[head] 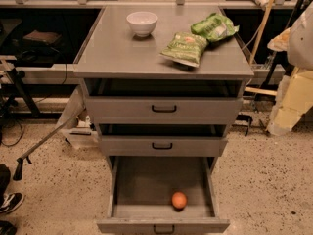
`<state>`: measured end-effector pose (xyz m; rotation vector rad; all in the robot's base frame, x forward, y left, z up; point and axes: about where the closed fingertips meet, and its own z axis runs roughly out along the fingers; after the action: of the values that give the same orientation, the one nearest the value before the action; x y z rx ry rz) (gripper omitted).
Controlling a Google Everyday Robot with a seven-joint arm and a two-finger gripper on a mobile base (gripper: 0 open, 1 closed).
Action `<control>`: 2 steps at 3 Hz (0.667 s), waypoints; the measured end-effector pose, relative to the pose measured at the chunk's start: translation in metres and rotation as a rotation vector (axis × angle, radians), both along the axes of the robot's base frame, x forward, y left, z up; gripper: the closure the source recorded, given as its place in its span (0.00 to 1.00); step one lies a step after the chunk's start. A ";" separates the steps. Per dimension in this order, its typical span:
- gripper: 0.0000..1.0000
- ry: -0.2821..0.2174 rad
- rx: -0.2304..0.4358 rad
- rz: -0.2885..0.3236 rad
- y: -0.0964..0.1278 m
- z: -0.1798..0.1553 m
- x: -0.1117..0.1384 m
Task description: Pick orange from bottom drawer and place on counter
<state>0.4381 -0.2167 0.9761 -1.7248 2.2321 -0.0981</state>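
Note:
The orange (179,199) lies in the bottom drawer (142,185), near its front wall and a little right of centre. That drawer is pulled far out and holds nothing else. Above it, the two other drawers (164,109) (162,145) stand slightly open. The grey counter (122,53) tops the cabinet. My gripper is partly in the camera view.
On the counter stand a white bowl (142,22) at the back and two green crisp bags (185,48) (214,28) at the right. A grey pole (41,143) leans at the left, shoes (9,202) show at the lower left, and my pale gripper hangs at the right.

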 end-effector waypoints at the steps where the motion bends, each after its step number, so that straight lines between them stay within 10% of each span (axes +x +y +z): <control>1: 0.00 0.000 0.000 0.000 0.000 0.000 0.000; 2: 0.00 0.064 0.042 0.007 0.004 -0.043 0.004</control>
<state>0.4422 -0.2127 0.9332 -1.7363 2.2561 0.0055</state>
